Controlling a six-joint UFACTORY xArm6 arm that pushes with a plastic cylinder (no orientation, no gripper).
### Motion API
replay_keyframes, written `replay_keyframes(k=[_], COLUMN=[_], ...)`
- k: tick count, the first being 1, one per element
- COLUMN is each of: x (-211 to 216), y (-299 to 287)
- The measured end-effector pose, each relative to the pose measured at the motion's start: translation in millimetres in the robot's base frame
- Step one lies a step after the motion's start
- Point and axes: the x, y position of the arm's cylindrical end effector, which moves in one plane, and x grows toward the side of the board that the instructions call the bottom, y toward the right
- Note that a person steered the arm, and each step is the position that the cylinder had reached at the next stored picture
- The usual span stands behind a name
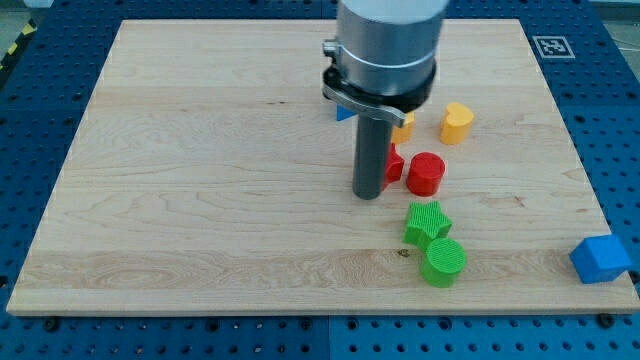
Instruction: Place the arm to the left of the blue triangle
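The blue triangle shows only as a small blue corner behind the arm's grey body, near the view's top middle. My tip rests on the wooden board, below the blue triangle and slightly to its right. A red block is partly hidden just right of the rod, and a red cylinder stands right of that.
A yellow block sits partly hidden behind the arm, with a yellow heart-like block to its right. A green star and a green cylinder lie below the tip on the right. A blue cube sits on the board at the right.
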Motion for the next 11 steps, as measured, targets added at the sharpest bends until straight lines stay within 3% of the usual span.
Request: replay_keyframes(k=[2,4,5,8,11], x=[23,80,73,-18,-67], y=[22,-34,-67,-142,-105])
